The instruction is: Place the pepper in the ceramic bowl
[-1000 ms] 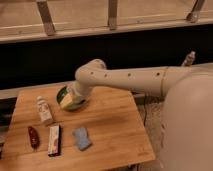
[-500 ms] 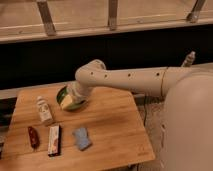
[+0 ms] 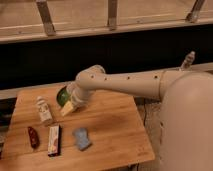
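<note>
The pepper, small, dark red and glossy, lies on the wooden table near its front left corner. The green ceramic bowl stands at the back of the table, partly hidden behind the arm's wrist. My gripper hangs low over the table just in front of the bowl and right of a small bottle, well behind and to the right of the pepper. It is open, with nothing between its pale fingers.
A small whitish bottle stands left of the gripper. A red-and-white flat packet lies right of the pepper, and a blue-grey soft object beside that. My white arm spans the table's back right.
</note>
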Robot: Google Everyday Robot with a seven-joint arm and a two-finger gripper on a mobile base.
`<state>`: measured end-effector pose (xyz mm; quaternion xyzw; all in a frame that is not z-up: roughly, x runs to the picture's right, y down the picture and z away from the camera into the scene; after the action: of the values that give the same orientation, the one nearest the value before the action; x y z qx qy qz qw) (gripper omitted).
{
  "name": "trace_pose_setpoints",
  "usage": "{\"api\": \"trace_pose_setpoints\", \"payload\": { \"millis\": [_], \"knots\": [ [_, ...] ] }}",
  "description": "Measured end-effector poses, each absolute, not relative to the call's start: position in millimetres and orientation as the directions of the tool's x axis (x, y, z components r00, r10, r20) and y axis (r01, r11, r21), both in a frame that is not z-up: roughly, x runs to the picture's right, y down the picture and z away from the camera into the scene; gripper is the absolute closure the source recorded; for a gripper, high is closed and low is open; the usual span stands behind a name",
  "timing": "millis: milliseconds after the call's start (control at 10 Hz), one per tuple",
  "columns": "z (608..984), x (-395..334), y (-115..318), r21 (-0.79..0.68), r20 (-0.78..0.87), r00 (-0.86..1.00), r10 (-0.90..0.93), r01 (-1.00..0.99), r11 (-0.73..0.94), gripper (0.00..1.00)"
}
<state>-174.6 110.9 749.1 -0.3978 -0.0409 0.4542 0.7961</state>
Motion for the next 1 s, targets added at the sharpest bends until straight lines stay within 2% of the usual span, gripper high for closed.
{"api": "trace_pose_setpoints", "payload": {
  "millis": [500, 1000],
  "knots": [
    [751, -280, 125, -0.788, -0.185, 0.743, 0.643, -0.503, 0.356, 0.20],
    [754, -297, 131, -0.803, -0.170, 0.771, 0.613, -0.469, 0.367, 0.20]
  ]
}}
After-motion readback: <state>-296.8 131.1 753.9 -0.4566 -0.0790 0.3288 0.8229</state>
